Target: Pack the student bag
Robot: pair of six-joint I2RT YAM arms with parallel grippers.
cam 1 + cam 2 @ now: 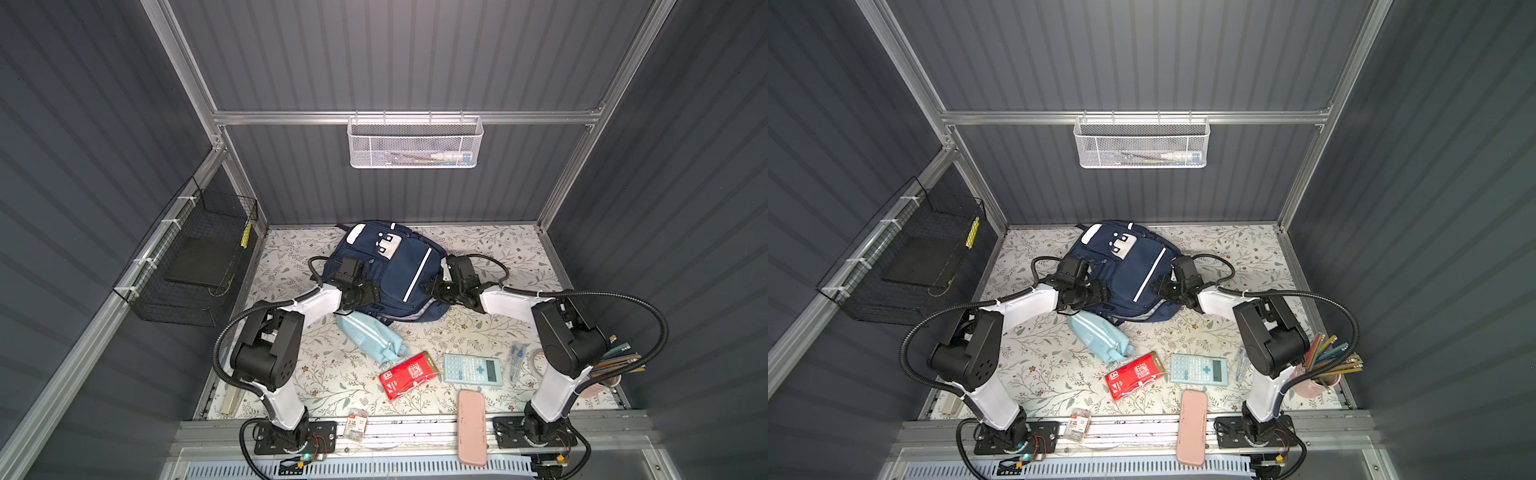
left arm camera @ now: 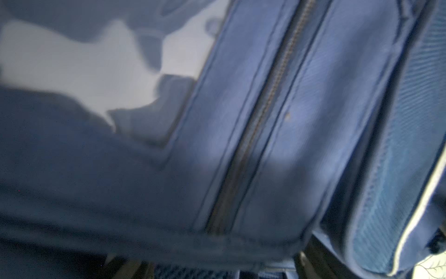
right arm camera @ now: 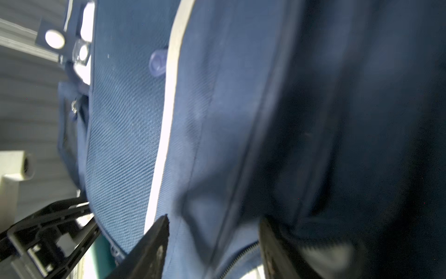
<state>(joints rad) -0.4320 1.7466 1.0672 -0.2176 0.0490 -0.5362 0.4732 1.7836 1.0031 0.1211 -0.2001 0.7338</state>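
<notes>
Top views: arms point(image 1: 320, 303) flank student bag point(image 1: 390, 270).

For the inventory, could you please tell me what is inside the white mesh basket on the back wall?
Through the mesh of the white basket, a white-and-blue tube-like item and thin sticks lie at the bottom. The mesh blurs what they are.

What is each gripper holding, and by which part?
Unclear. The right gripper has its jaws astride fabric of the student bag beside the white stripe, clamping not visible; the left gripper is at the bag's other side, jaws unseen.
</notes>
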